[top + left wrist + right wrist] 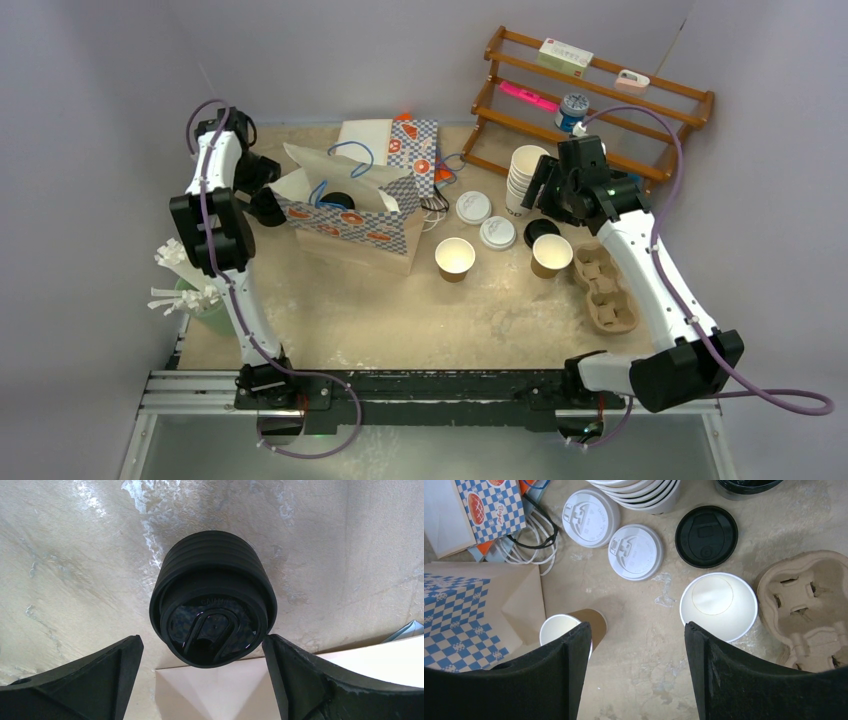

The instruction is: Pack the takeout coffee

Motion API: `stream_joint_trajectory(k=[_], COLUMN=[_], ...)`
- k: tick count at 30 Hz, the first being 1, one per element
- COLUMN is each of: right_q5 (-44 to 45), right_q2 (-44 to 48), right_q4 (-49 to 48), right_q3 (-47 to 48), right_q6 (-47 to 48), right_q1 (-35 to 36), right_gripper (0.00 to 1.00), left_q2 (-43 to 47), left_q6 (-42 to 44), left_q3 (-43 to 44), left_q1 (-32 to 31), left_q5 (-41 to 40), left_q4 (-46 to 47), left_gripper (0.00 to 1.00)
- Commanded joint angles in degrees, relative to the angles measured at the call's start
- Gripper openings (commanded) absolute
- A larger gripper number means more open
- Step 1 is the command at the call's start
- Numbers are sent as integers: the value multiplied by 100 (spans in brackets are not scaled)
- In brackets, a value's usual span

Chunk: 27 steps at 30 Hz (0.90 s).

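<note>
**One Lidded Cup Bagged**

One lidded cup (338, 200) was seen in the open bag (350, 225), only its black lid exposed. The left pincer (201, 639), spread wide, was held just left of the bag, over a black lid stack (210, 565). The right pincer (636, 627), parted and empty, was held well right, above two lidless cups (718, 606), two white lids (635, 551), one loose black lid (706, 536) and one carrier (819, 580).

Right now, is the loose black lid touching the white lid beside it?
Apart. The right wrist view shows bare table between the black lid and the nearest white lid.
</note>
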<state>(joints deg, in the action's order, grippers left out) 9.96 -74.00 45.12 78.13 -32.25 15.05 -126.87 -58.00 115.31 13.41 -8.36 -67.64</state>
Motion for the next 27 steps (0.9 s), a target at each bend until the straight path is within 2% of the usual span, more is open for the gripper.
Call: stream_joint_trajectory(k=[1, 7, 14, 15, 20, 23, 27], right_q5=[89, 38, -20, -21, -29, -29, -31], right_q2=[27, 40, 43, 43, 51, 65, 52], right_q4=[-72, -69, -78, -79, -78, -76, -79], right_q3=[190, 155, 124, 124, 115, 106, 115], right_q6=[74, 76, 78, 75, 71, 65, 78], right_q1=[27, 24, 24, 22, 24, 25, 24], right_gripper=[70, 70, 70, 70, 70, 70, 70], left_q2=[-123, -136, -112, -102, -15, 40, 175], left_q6=[-9, 187, 235, 241, 237, 244, 209], left_q3=[221, 153, 126, 120, 73, 90, 207], left_q1=[-31, -31, -31, -31, -23, -23, -23], left_q5=[-113, 109, -78, -78, -183, -227, -223], left_q4=[100, 359, 281, 279, 269, 265, 149], left_gripper=[97, 97, 98, 96, 70, 64, 63])
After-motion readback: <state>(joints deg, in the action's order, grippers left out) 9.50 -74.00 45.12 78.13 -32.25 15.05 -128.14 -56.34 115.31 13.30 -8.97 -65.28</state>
